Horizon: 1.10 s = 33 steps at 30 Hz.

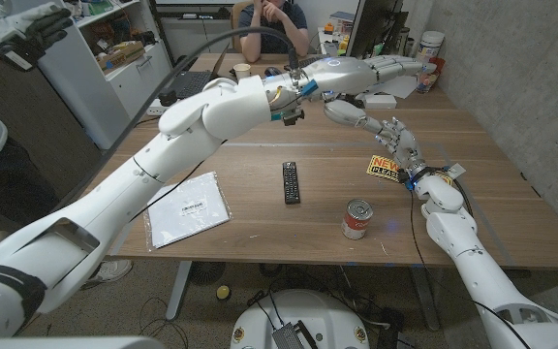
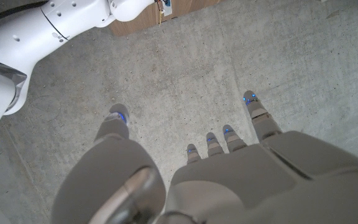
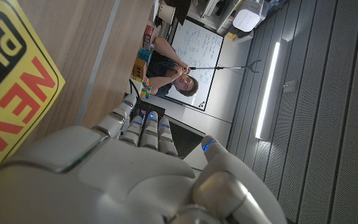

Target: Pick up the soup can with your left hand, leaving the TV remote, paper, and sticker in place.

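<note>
soup can (image 1: 357,218) stands upright near the table's front edge, right of the tv remote (image 1: 291,181); my left hand (image 1: 400,66), spread and empty far back, must descend to it.

A person (image 1: 274,24) sits behind the far end of the wooden table (image 1: 260,160), hands raised to the face. A paper cup (image 1: 242,71) stands near them, and a white cabinet (image 1: 114,68) stands at the far left.
</note>
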Available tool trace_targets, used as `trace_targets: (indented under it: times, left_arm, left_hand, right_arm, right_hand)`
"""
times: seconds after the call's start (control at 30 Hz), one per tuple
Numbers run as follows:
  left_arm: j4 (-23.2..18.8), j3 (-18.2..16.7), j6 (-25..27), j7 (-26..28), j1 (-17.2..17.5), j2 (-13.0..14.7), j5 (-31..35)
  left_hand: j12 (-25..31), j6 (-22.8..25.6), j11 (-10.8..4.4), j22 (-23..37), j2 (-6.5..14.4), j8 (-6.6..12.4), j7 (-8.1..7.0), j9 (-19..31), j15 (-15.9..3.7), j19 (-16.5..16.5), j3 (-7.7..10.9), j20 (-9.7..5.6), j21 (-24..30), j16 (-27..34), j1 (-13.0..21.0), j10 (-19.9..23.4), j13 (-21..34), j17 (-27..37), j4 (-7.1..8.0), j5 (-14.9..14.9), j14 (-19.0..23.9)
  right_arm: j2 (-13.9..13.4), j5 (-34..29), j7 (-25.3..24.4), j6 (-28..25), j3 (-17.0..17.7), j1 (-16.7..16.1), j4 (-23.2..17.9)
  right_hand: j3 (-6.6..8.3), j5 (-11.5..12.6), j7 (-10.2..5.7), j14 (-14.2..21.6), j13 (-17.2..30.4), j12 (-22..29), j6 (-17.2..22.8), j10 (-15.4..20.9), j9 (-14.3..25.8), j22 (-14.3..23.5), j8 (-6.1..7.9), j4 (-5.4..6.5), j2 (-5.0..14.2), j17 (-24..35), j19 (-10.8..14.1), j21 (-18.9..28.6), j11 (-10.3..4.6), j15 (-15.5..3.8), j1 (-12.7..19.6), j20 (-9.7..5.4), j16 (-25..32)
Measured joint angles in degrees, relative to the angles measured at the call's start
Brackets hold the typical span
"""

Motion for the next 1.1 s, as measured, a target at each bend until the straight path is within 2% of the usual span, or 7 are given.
trace_targets:
  times: [0.2, 0.37, 1.1]
  left_arm:
    - [0.65, 0.79, 0.32, -0.73, -0.46, -0.28, 1.44]
    - [1.18, 1.77, 0.36, -1.97, -1.03, -0.62, 1.95]
    - [2.95, 6.23, 1.28, -9.96, -3.35, -1.55, -0.75]
  left_hand:
    - [0.33, 0.85, 0.52, 0.00, -0.11, 0.21, 0.18, 0.00, 0.79, 0.00, -0.35, 0.00, 0.00, 0.00, 2.20, 0.80, 0.04, 0.00, -0.19, 0.39, 0.80]
    - [0.39, 1.93, 0.32, 0.00, -0.09, 0.43, 0.11, -0.01, 0.68, 0.32, -0.79, 0.32, 0.00, 0.00, 3.89, 2.00, 0.17, 0.01, -0.48, 0.88, 1.89]
    - [0.84, 4.22, 0.54, 0.01, -0.71, 0.66, 0.03, -0.01, 0.55, 1.87, -2.60, 0.40, 0.00, 0.44, 5.68, 3.00, 0.16, 0.01, 0.07, 1.54, 3.19]
  right_arm:
    - [0.09, 0.00, -0.15, 0.38, 0.00, 0.15, 0.36]
    - [0.11, 0.00, -0.19, 0.67, 0.07, 0.20, 0.60]
    - [0.06, 0.21, -0.46, 1.19, 0.57, -0.24, 0.83]
  right_hand:
    - [0.00, 0.00, 0.00, 0.61, 0.00, 0.00, 0.00, -0.01, 0.00, 0.00, 0.35, 0.00, 0.00, 0.00, 0.00, 0.00, -0.01, 0.00, 0.00, 0.00, 0.00]
    - [0.00, 0.00, 0.30, 0.61, 0.00, 0.00, 0.30, 0.50, 0.00, 0.00, 0.45, 0.00, 0.00, 0.00, 0.00, 0.00, -0.10, 0.00, 0.00, 0.00, 0.00]
    - [0.00, 0.00, 0.10, 0.60, 0.00, 0.00, 0.50, 0.49, 0.00, 0.00, 0.45, 0.00, 0.00, 0.00, -0.22, 0.00, -0.11, 0.01, 0.00, -0.22, 0.00]
